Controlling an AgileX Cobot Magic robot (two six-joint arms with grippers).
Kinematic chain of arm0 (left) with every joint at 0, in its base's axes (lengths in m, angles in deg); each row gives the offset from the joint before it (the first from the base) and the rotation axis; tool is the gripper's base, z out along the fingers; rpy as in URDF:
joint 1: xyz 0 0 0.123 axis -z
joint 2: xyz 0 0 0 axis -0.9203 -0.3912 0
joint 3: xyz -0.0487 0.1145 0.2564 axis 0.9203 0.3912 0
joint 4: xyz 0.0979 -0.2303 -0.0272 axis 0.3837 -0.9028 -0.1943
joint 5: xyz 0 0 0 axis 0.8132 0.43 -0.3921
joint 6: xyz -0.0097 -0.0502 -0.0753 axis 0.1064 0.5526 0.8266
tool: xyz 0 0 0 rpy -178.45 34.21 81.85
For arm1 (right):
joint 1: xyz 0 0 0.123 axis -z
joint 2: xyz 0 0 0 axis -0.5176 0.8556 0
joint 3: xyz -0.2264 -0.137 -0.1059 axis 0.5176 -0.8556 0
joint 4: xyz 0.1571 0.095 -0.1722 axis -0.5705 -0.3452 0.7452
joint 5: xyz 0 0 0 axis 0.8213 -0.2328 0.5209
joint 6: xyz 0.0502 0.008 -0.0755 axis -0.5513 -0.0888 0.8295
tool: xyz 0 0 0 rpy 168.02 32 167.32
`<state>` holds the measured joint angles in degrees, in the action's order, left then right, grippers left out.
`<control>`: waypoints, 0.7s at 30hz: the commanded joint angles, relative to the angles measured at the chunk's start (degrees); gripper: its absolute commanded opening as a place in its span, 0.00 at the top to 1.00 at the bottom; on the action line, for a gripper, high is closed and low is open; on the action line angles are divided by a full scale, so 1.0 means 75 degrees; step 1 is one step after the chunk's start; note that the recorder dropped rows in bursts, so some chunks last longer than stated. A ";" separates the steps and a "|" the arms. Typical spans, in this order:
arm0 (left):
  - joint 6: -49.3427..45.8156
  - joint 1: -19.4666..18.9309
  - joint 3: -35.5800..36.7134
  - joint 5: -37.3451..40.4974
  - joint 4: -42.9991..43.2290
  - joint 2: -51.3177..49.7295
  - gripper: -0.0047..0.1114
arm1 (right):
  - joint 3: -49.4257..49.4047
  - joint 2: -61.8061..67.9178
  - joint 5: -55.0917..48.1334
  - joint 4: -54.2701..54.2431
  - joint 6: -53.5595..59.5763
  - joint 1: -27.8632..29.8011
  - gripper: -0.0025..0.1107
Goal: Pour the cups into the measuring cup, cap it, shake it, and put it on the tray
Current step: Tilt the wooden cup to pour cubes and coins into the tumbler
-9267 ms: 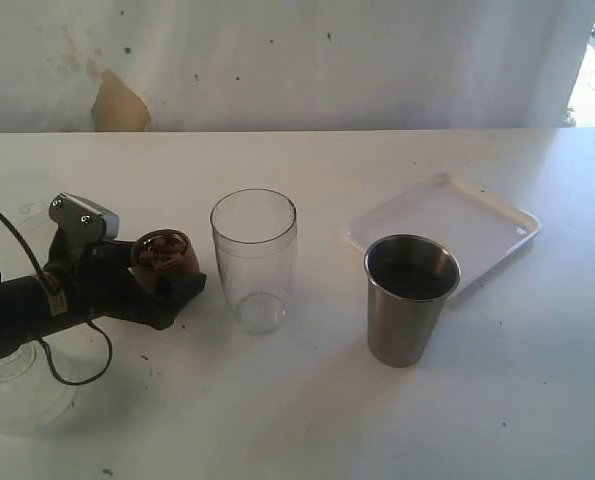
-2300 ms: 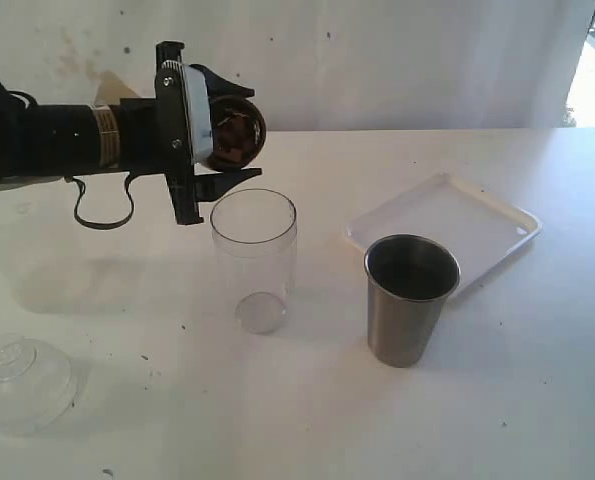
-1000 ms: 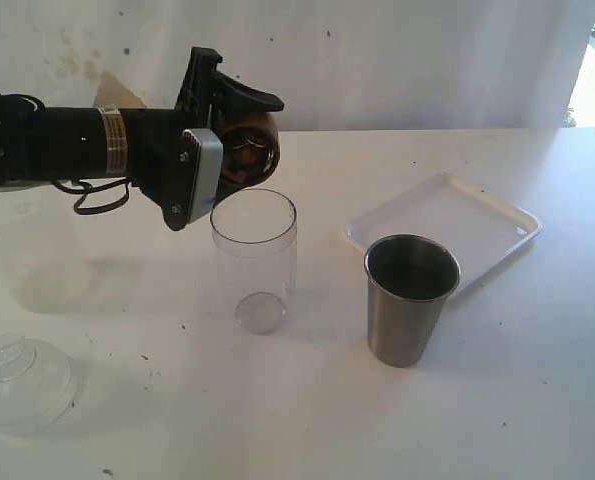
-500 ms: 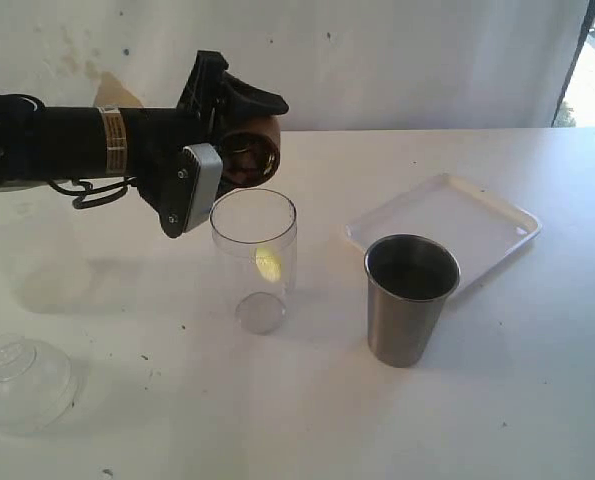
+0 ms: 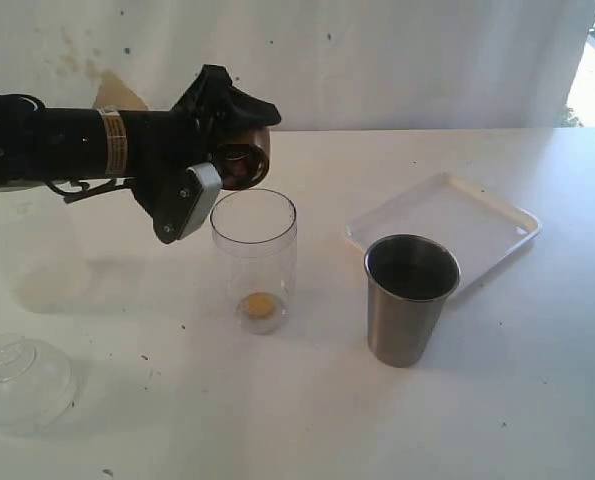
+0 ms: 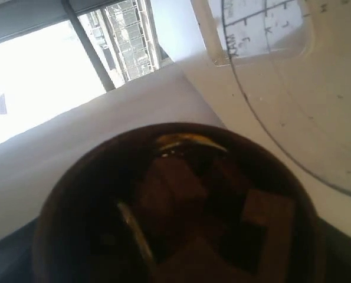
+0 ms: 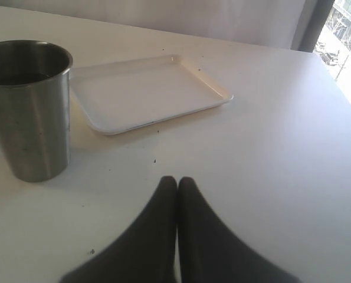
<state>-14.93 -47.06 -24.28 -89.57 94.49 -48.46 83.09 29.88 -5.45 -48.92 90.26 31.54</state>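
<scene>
Left gripper (image 5: 237, 140), upper left, jaws wide around the tipped wooden cup (image 5: 243, 162) above the centre measuring cup (image 5: 254, 250); yellow piece (image 5: 260, 304), mid-fall a moment ago, now rests inside (pour underway); right gripper (image 7: 176, 187) closed, empty.

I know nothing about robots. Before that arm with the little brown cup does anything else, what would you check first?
1. Left gripper holding the wooden cup: ok, clamped around it.
2. Wooden cup above the measuring cup: ok, tilted over its rim.
3. Wooden cup emptied: not ok, brown pieces show inside.
4. Measuring cup upright: ok, one yellow piece at its bottom.
5. Steel tumbler clear of the arm: ok, upright beside the tray.
6. Right gripper free: ok, shut on nothing.
</scene>
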 commanded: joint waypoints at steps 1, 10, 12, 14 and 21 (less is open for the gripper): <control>-0.0287 0.0026 -0.0014 0.0152 -0.0190 0.0014 0.96 | -0.0041 -0.0037 0.0070 0.0044 -0.0036 0.0034 0.98; -0.0603 0.0026 -0.0014 0.0027 -0.0190 0.0014 0.96 | -0.0041 -0.0037 0.0070 0.0044 -0.0036 0.0034 0.98; -0.0603 0.0026 -0.0014 0.0025 -0.0206 0.0014 0.96 | -0.0041 -0.0037 0.0070 0.0044 -0.0036 0.0034 0.98; -0.0603 0.0026 -0.0014 0.0025 -0.0206 0.0014 0.96 | -0.0041 -0.0037 0.0070 0.0044 -0.0036 0.0034 0.98; -0.0765 0.0026 -0.0044 0.0029 -0.0606 0.0014 0.96 | -0.0041 -0.0037 0.0070 0.0044 -0.0036 0.0034 0.98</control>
<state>-20.12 -47.06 -24.28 -88.23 92.88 -48.46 83.09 29.88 -5.45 -48.92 90.26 31.54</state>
